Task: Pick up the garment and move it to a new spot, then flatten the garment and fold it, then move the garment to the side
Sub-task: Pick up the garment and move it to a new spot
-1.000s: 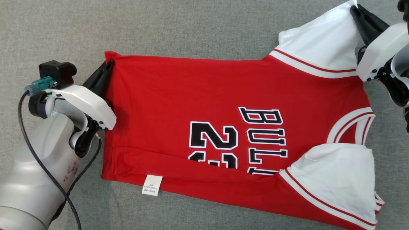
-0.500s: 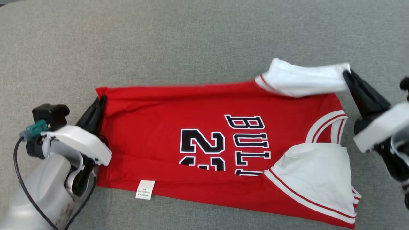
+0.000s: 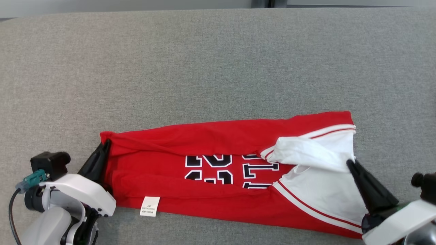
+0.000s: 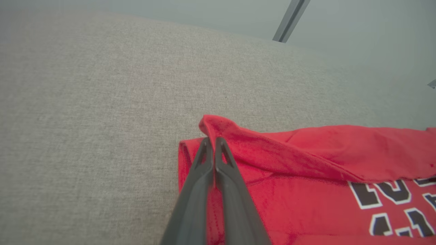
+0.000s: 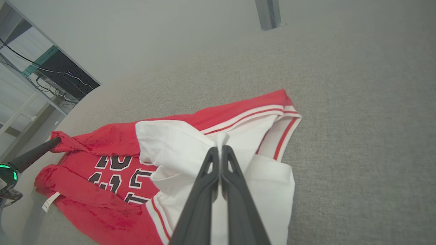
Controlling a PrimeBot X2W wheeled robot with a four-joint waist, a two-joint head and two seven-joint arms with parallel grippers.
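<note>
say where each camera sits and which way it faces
Head view: on the head, looking down at the jersey on the grey surface; left hand lower left, right hand lower right.
Left wrist view: on the left wrist, looking along its shut fingers at the hem corner.
Right wrist view: on the right wrist, looking along its fingers at the white sleeve.
Shared: head and right wrist views both show the left hand at the hem.
</note>
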